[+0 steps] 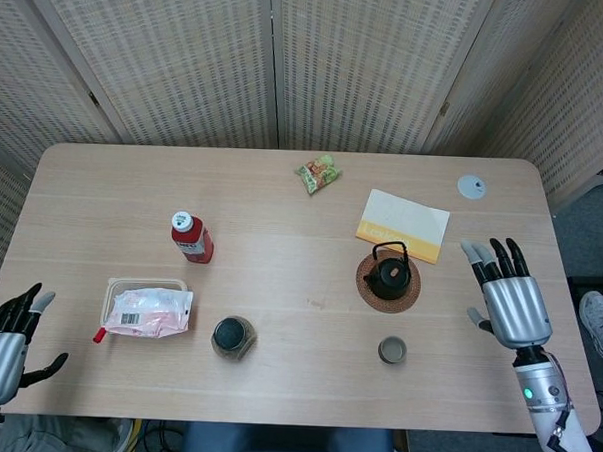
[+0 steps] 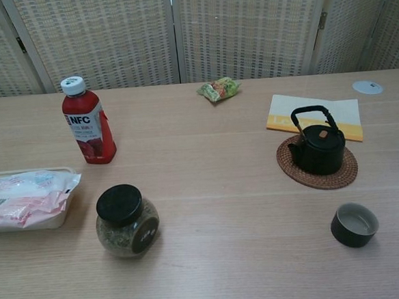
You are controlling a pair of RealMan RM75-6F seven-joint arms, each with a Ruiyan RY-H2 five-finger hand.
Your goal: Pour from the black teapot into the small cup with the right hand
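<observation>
The black teapot (image 1: 387,276) (image 2: 318,146) stands upright on a round woven coaster (image 1: 376,293) (image 2: 342,174), its handle up. The small dark cup (image 1: 392,349) (image 2: 354,224) sits on the table in front of it, a little to the right. My right hand (image 1: 509,295) hovers well to the right of the teapot, fingers spread, holding nothing; the chest view does not show it. My left hand (image 1: 4,343) hangs off the table's near left corner, fingers apart and empty.
A red juice bottle (image 1: 191,237) (image 2: 88,128), a plastic tray with a pink packet (image 1: 146,307) (image 2: 26,198) and a black-lidded jar (image 1: 234,337) (image 2: 127,220) occupy the left half. A yellow-edged booklet (image 1: 404,223), a green snack bag (image 1: 319,173) and a small white disc (image 1: 471,186) lie further back.
</observation>
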